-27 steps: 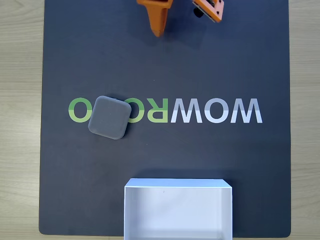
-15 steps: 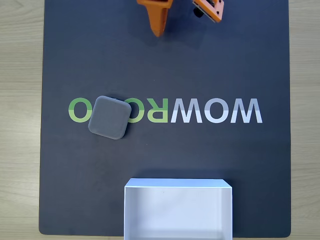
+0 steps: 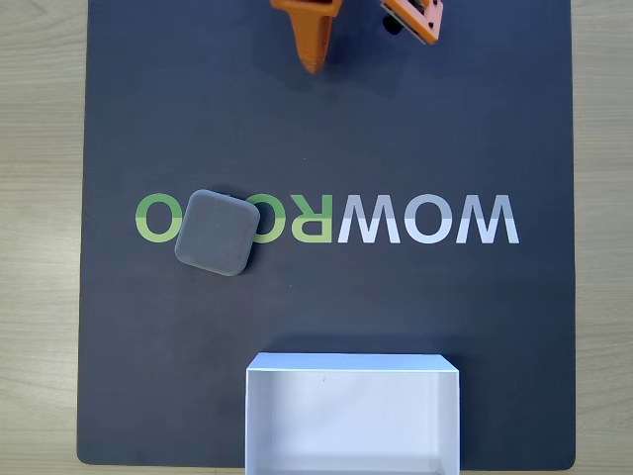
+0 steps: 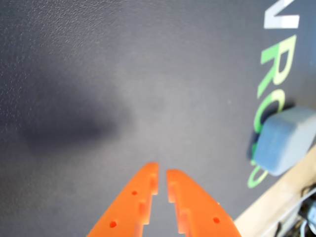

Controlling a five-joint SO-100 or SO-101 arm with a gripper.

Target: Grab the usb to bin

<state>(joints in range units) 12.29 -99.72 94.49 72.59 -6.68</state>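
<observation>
The usb is a flat grey rounded square lying on the dark mat, over the green letters at the left of the fixed view. In the wrist view the usb sits at the right edge. The bin, a white open-topped box, stands at the bottom middle with nothing inside. My orange gripper hovers at the top edge of the mat, well away from the usb and the bin. Seen from the wrist, the gripper is shut, tips almost touching, with nothing between them.
A dark mat with upside-down "WOWROO" lettering covers the pale wooden table. Another orange part of the arm shows at the top. Wood and some cables show at the wrist view's bottom right corner.
</observation>
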